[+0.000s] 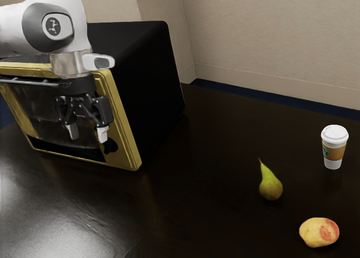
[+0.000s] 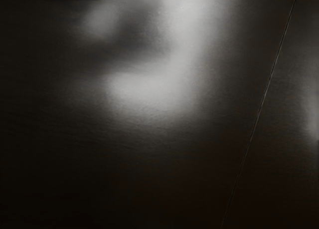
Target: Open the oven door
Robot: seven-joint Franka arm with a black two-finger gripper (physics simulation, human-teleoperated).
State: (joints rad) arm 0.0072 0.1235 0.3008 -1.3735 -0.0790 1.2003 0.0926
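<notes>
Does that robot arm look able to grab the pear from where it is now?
Probably, yes: the gripper is open, and nothing on the table stands between it and the pear, though I can't tell how far the arm stretches.

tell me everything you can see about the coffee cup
The coffee cup is a takeaway one, wider at the top than at the base, with a white lid, probably plastic. A tan-brown sleeve wraps its middle, bearing a green round logo; below that the cup is white. It stands upright on the dark table, toward the exterior view's right, apart from the pear. Only the table touches it. Its contents are hidden.
</notes>
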